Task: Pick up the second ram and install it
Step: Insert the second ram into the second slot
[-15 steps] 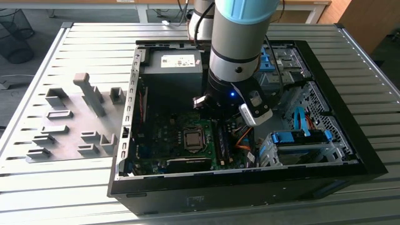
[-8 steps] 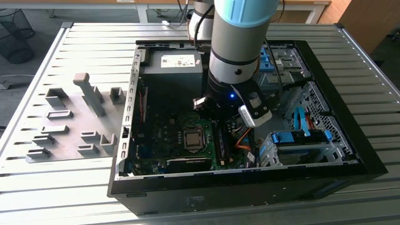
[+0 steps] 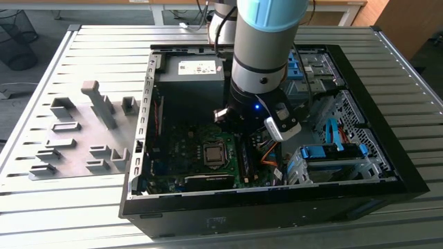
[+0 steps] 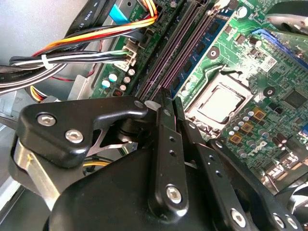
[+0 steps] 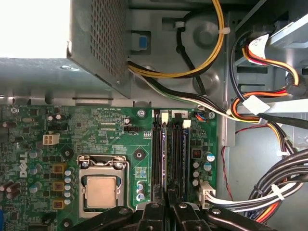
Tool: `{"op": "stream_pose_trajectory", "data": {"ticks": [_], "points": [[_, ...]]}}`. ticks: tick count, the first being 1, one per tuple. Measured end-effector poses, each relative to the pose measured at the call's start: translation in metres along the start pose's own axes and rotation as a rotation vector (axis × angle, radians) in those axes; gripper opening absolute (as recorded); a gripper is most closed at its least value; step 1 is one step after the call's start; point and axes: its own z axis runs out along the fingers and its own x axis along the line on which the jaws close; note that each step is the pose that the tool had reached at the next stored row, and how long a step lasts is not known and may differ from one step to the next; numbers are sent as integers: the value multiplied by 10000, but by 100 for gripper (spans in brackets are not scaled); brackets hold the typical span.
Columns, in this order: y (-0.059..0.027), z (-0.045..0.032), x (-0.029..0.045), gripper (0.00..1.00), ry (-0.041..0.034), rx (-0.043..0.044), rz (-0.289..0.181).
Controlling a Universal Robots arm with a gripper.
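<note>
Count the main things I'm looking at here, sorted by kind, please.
Robot arm: 1
Computer case: 1
Grey plate of holder blocks: 1
Power supply box: 1
Processor: 1
Total: 5

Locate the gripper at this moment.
In the first wrist view the gripper hangs over the memory slots, between the processor and the white connector, inside the open computer case.
</note>
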Motion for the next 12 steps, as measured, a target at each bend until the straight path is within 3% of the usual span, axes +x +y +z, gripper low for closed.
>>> {"op": "stream_pose_trajectory", "data": {"ticks": [12], "points": [[0,66,1,14,10,-26,-18]]}}
